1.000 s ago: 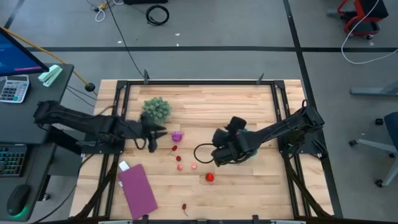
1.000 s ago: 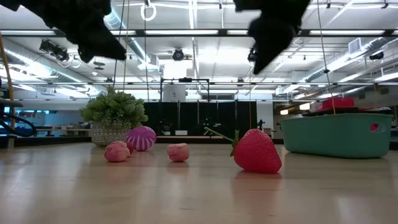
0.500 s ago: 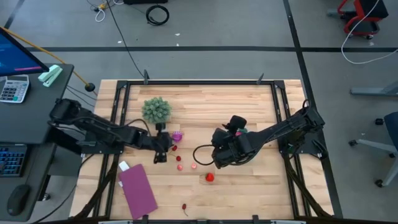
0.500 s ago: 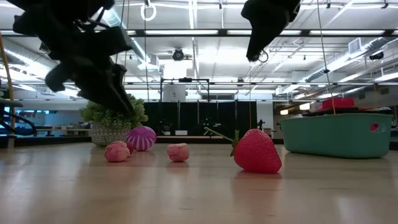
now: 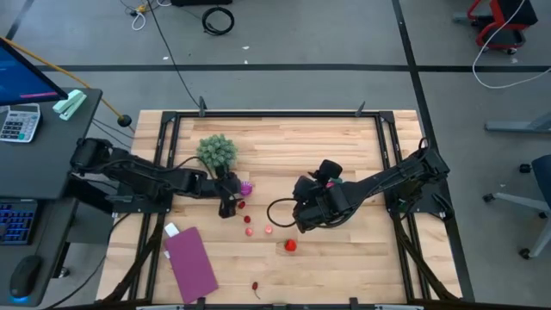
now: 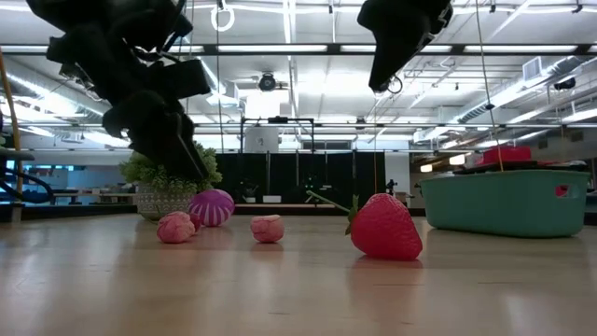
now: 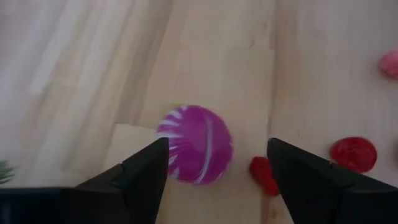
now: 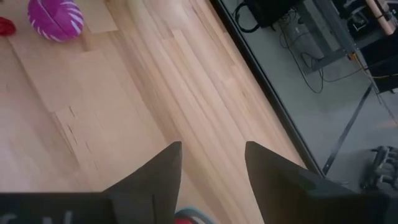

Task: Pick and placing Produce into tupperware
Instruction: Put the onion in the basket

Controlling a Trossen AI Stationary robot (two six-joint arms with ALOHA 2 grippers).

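The produce lies scattered mid-table. It includes a purple striped ball [image 7: 196, 144], small red pieces [image 5: 248, 220] and a strawberry [image 5: 291, 245]. My left gripper [image 5: 231, 205] hovers open above the ball [image 5: 246, 188], pointing down, with one finger on either side and no touch. The ball rests on the wood. My right gripper [image 5: 300, 217] stands open and empty above the table, near the teal tupperware [image 6: 508, 203]. In the high view my right arm mostly covers the tupperware [image 5: 337, 182].
A green leafy clump [image 5: 217, 151] stands just beyond the ball. A flat purple rectangle [image 5: 191, 260] lies near the front left. Two pink pieces [image 6: 175, 227] sit near the ball, and a small red piece [image 5: 256, 287] lies by the near edge.
My left gripper has reached toward the table's right and come down. It has tipped to point down over the purple ball. The produce has kept its place.
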